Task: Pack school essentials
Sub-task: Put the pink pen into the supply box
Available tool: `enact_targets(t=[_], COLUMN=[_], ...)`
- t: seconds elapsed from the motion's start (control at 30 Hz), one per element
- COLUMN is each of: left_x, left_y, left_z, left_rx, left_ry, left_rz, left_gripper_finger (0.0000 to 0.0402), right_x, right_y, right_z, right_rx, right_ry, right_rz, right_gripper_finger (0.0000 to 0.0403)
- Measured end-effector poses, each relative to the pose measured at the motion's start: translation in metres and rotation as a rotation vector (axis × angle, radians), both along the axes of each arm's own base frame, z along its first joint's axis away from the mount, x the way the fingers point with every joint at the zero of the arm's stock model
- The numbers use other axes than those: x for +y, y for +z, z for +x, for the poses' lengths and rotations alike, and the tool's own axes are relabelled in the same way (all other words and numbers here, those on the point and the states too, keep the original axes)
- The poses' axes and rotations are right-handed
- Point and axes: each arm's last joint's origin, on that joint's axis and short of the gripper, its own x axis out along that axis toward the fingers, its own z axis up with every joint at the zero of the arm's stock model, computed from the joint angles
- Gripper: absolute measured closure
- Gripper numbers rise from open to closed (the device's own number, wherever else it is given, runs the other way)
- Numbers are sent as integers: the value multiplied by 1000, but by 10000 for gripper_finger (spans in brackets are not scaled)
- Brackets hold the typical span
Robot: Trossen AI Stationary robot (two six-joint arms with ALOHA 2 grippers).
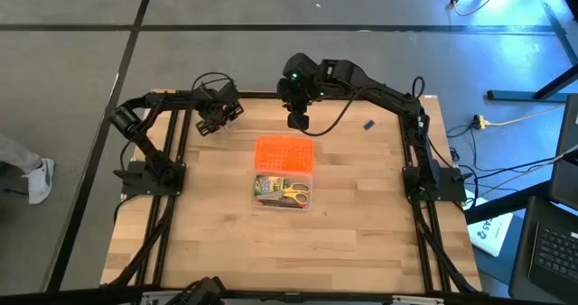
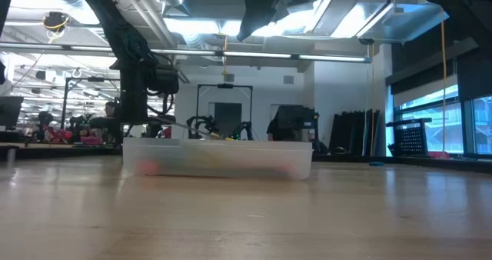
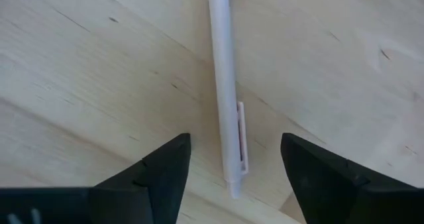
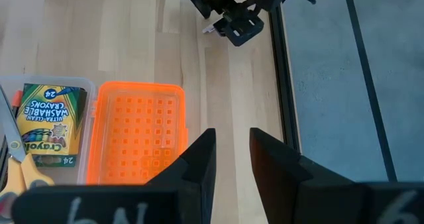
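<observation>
A white pen [image 3: 224,78] lies flat on the wooden table near its far left corner. My left gripper [image 3: 235,168] points down over the pen's clip end, open, one finger on either side of the pen and neither touching it. It also shows in the high view, left gripper [image 1: 213,121]. My right gripper [image 1: 296,120] hangs high over the far middle of the table, its fingers a narrow gap apart with nothing between them. The clear box [image 1: 282,191] holds a green-yellow crayon box [image 4: 50,121] and yellow-handled scissors [image 4: 20,168]. A tiny blue piece [image 1: 368,124] lies on the table at the far right.
The box's orange lid [image 1: 284,152] lies folded open on the far side of the box, at the table's middle. Black frame rails [image 1: 167,174] run along the left and right edges. Bare wood stretches between the left gripper and the box and across the near half.
</observation>
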Motion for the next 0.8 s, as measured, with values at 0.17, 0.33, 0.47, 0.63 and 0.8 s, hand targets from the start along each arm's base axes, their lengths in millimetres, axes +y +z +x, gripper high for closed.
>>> enact_targets(t=[0.17,0.33,0.47,0.63,0.8], left_x=[0,-1,-1,-3,-5], left_y=[0,-1,-1,-1,-2], left_z=[0,-1,-1,0,1], left_rx=[3,9,16,31,35], left_ry=[1,8,9,7,22], left_rz=[-1,-4,-8,-1,2], left_gripper_finger=[172,199,224,251,276], right_x=[0,0,0,0,0], right_y=[0,0,0,0,0], right_z=[0,0,0,0,0], right_rx=[-1,-1,-1,-1,-2], right_ry=[0,0,0,0,0], right_rz=[0,0,0,0,0], right_gripper_finger=[308,308,308,308,308])
